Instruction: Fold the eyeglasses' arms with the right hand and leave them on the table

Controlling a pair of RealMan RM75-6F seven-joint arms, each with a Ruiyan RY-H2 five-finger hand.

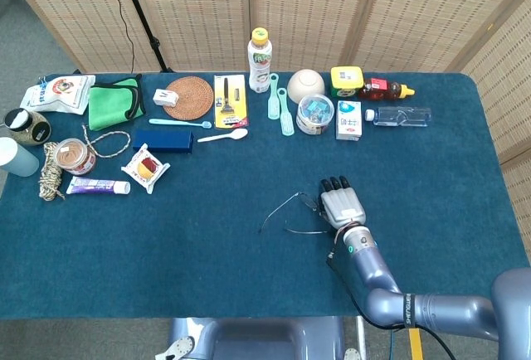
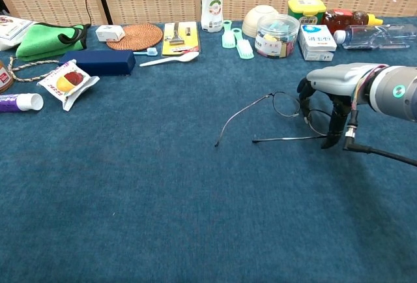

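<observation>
Thin-wire eyeglasses [image 2: 285, 104] lie on the blue table [image 2: 130, 185], right of centre. One arm [image 2: 240, 115] still sticks out toward the near left. The other arm [image 2: 287, 139] lies swung inward, still at an angle to the lenses. My right hand [image 2: 339, 81] arches over the right end of the frame; its fingers [image 2: 303, 91] come down behind the lens and its thumb [image 2: 333, 130] presses at the hinge in front, so the frame sits pinched between them. From the head view the same hand [image 1: 342, 206] covers that end of the eyeglasses [image 1: 304, 203]. My left hand shows in neither view.
Along the far edge stand a drink bottle [image 1: 260, 60], a bowl [image 1: 306, 83], a clear tub [image 1: 315, 114], a small carton [image 1: 349, 120] and a plastic case [image 1: 401, 116]. A navy box [image 1: 163, 140], snack packet [image 1: 146, 167], spoon [image 1: 222, 136] and rope [image 1: 51, 171] lie at the left.
</observation>
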